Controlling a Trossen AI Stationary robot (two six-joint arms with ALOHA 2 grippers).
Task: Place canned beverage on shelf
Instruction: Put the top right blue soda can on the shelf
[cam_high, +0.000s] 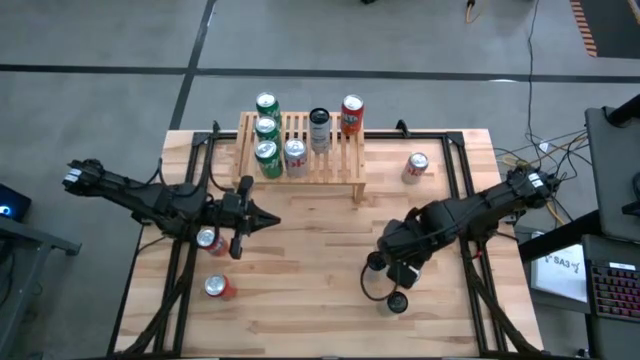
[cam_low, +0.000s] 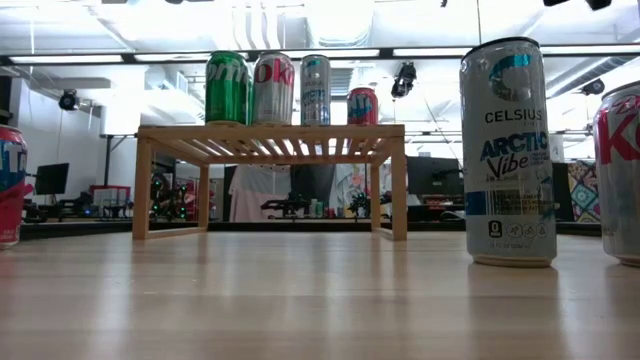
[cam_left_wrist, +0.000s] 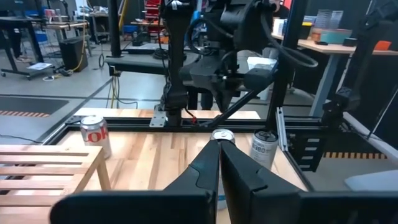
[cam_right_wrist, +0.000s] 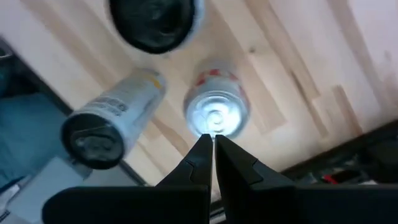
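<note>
Both grippers pinched together and empty: open the right gripper (cam_high: 383, 262), grab a loose can (cam_high: 398, 301) upright, seat it on the shelf (cam_high: 345, 165); left gripper (cam_high: 272, 220) waits.

Readable in the low view on the tall silver-and-blue slim can (cam_low: 508, 150) standing on the plank tabletop: "CELSIUS", then "ARCTIC Vibe". On the silver can with red lettering (cam_low: 273, 88) atop the low light-wood slatted rack (cam_low: 270, 135): "oke", partly cut off. Beside it, on the green can (cam_low: 227, 88): letters ending in "m", otherwise unclear. On the silver can with red script (cam_left_wrist: 95, 132) in the left wrist view: "oke".
</note>
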